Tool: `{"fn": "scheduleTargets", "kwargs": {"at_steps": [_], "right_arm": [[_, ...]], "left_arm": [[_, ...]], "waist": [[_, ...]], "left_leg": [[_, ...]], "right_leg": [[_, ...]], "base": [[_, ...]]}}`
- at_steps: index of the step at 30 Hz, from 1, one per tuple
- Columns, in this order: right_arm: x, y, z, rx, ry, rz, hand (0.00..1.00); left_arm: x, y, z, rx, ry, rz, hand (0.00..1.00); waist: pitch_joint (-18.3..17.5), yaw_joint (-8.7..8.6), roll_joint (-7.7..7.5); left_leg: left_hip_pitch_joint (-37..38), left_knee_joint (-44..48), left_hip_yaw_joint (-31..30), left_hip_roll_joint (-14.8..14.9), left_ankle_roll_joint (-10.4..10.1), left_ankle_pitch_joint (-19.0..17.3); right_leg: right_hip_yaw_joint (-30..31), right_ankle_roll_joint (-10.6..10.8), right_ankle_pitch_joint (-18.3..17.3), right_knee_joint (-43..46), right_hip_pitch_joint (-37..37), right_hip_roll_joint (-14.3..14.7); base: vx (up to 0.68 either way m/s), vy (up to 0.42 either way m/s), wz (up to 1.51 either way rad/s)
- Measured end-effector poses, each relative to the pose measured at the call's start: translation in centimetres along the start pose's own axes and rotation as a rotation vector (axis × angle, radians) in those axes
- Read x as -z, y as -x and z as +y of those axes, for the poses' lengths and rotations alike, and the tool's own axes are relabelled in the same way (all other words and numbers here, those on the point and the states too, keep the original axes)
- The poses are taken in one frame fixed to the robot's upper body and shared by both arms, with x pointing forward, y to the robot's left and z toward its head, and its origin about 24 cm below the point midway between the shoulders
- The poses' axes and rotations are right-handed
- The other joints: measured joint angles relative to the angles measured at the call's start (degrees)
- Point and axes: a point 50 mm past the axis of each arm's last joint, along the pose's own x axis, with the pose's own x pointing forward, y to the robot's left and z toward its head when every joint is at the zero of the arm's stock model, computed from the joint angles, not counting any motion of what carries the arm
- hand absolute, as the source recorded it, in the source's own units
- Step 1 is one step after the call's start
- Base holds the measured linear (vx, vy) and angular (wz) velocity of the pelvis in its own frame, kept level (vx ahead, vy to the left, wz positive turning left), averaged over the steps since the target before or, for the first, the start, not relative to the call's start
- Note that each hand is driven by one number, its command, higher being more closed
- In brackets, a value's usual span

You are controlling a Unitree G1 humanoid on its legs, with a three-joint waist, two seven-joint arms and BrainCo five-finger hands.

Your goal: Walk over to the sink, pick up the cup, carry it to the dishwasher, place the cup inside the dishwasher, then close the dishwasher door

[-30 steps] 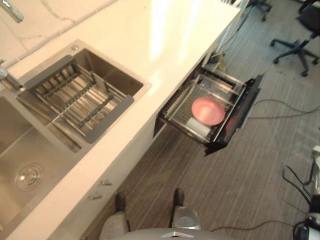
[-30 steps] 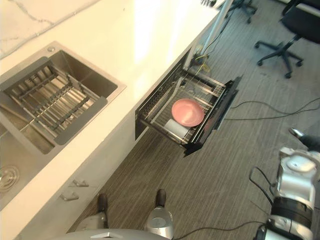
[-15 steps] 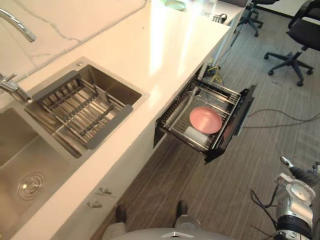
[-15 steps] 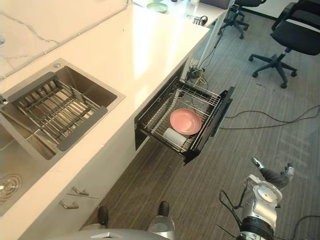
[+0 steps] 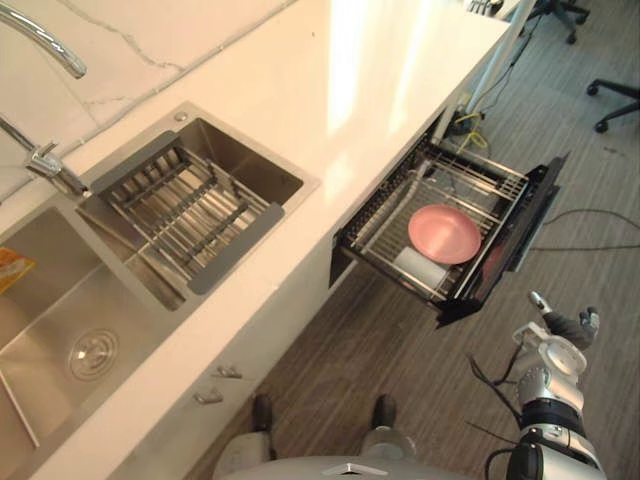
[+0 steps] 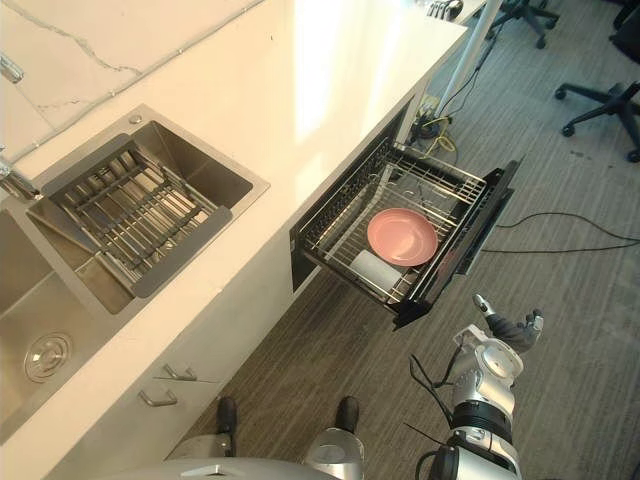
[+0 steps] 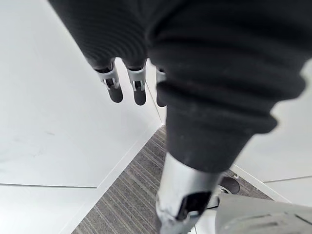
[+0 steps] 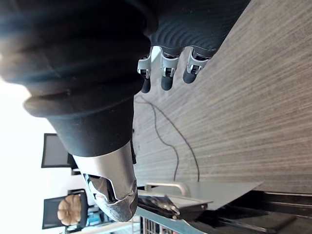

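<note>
Right hand (image 6: 513,330): low over the floor, near the open dishwasher (image 6: 470,240); fingers loosely extended, empty. Left hand (image 7: 127,84): fingers slack, empty. Cup (image 6: 375,268): in dishwasher rack (beside plate (image 6: 402,236)).

Sink basin (image 5: 60,300) cut by edge, office chair (image 5: 622,92) cropped

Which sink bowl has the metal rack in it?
The bowl nearer the dishwasher holds the rack; the other bowl, with the round drain, has none.
</note>
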Motion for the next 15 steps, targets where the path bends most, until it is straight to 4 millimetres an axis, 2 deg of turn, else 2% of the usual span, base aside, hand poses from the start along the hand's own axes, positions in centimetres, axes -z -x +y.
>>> {"fn": "scheduleTargets", "kwargs": {"at_steps": [10,13,15], "right_arm": [[-0.4,0.6,3.4,-0.04,0.026,-0.016,0.0],[-0.6,1.0,5.1,-0.083,0.053,-0.017,0.0],[-0.6,1.1,5.5,-0.099,0.063,-0.015,0.0]], "left_arm": [[-0.4,0.2,-1.1,0.035,0.0,-0.032,0.0],[-0.6,0.2,-1.3,0.041,-0.005,-0.043,0.0],[-0.9,0.2,-1.4,0.046,-0.003,-0.054,0.0]], "waist": [[3.09,0.89,2.65],[4.15,1.1,3.58],[4.61,1.83,4.47]], "left_leg": [[-1.16,0.02,-1.13,-1.36,0.45,0.29],[-1.38,0.02,-1.3,-1.68,0.52,0.34],[-1.67,0.02,-1.43,-1.97,0.6,0.4]], "right_leg": [[-0.58,0.64,0.26,0.03,-0.63,-1.4],[-0.59,0.85,0.11,0.52,-0.97,-1.82],[-0.67,0.98,0.02,0.71,-1.12,-2.1]], "base": [[-0.01,0.011,0.05],[-0.01,0.008,0.02],[-0.02,0.024,0.08]]}}
